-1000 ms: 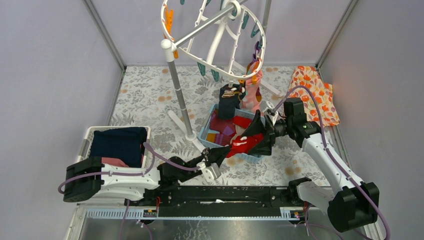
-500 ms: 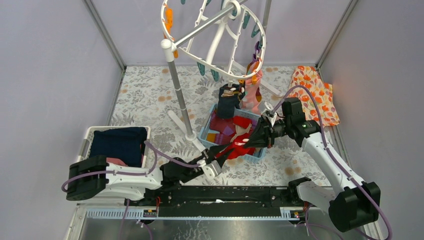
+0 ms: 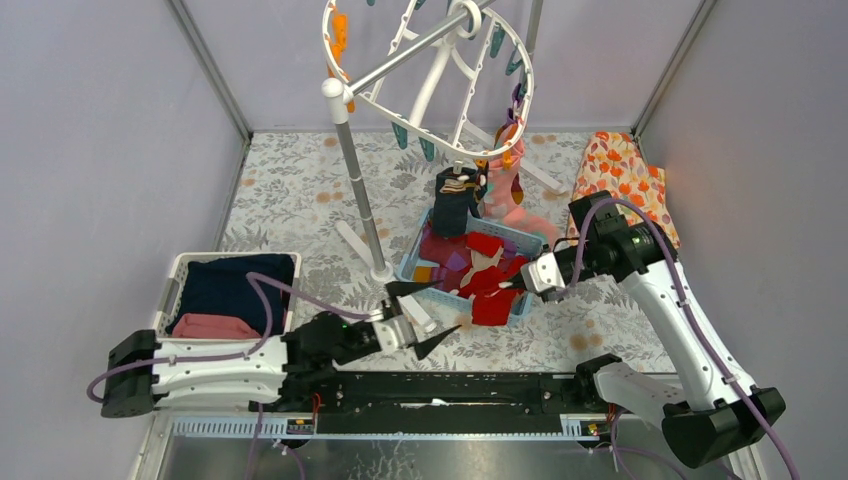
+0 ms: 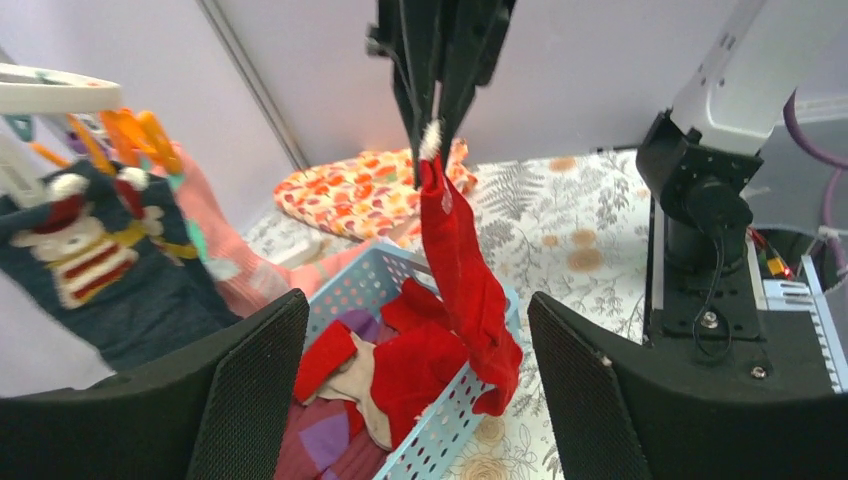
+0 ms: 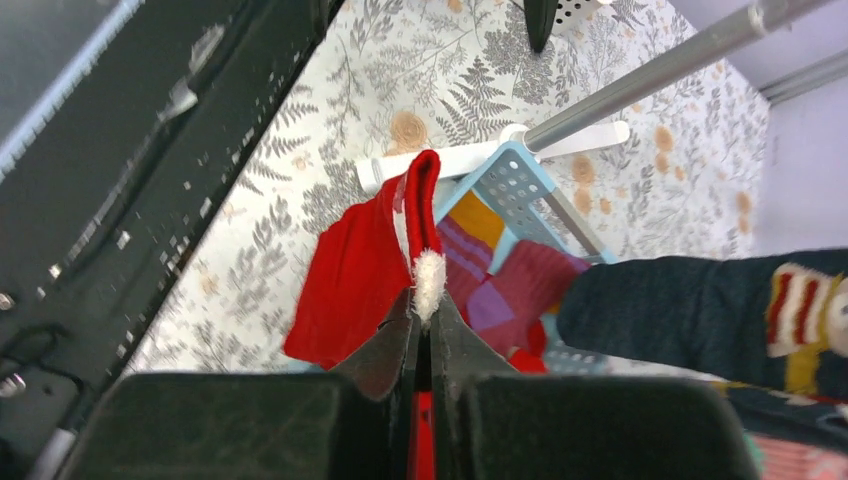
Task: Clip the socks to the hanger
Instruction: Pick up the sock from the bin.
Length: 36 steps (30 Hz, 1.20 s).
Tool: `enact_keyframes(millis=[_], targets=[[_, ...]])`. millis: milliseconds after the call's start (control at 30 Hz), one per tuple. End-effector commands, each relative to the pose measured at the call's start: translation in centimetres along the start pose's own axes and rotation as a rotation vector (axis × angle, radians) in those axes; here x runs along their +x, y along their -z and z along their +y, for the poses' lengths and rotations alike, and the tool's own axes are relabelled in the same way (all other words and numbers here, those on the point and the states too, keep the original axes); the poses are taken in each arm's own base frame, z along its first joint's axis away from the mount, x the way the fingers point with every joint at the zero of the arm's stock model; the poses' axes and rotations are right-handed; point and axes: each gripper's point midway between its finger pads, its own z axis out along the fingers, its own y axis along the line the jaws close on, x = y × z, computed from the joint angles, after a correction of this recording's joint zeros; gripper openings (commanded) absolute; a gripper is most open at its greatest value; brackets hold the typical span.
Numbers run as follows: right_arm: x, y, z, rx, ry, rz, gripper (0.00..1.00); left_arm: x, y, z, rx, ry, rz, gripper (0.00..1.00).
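Note:
My right gripper (image 3: pixel 524 281) (image 5: pixel 420 322) is shut on the white-tufted end of a red sock (image 3: pixel 490 298) (image 4: pixel 460 270) (image 5: pixel 355 255). The sock hangs from it over the near rim of the blue basket (image 3: pixel 420 243) (image 4: pixel 452 425). More socks (image 3: pixel 470 262) (image 4: pixel 400 365) in red, beige and purple lie in the basket. My left gripper (image 3: pixel 425 316) (image 4: pixel 420 400) is open, just short of the basket, with nothing between its fingers. The white hanger (image 3: pixel 430 70) stands tilted above, and a navy sock (image 3: pixel 455 205) (image 4: pixel 90 270) and a pink sock (image 3: pixel 505 195) are clipped to it.
The grey pole of the rack stand (image 3: pixel 355 180) rises left of the basket. An orange floral cloth (image 3: pixel 625 185) lies at the back right. A white bin (image 3: pixel 172 285) at the near left holds folded navy and pink cloth.
My left gripper let go of the red sock, opened wide and drew back. My right gripper shut on the sock's end.

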Motion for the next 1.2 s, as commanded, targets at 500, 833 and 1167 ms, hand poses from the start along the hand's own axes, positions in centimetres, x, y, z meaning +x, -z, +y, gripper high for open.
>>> enact_keyframes(millis=[500, 833, 1167], targets=[[-2.0, 0.1, 1.2, -0.087, 0.234, 0.007, 0.03, 2.7, -7.2, -2.1, 0.020, 0.108, 0.077, 0.48], [-2.3, -0.5, 2.0, -0.078, 0.173, -0.047, 0.10, 2.9, -7.6, -1.2, -0.038, 0.139, 0.084, 0.00], [-2.3, -0.9, -0.3, 0.066, -0.240, -0.108, 0.75, 2.8, -5.5, 0.8, -0.086, -0.103, 0.052, 0.00]])
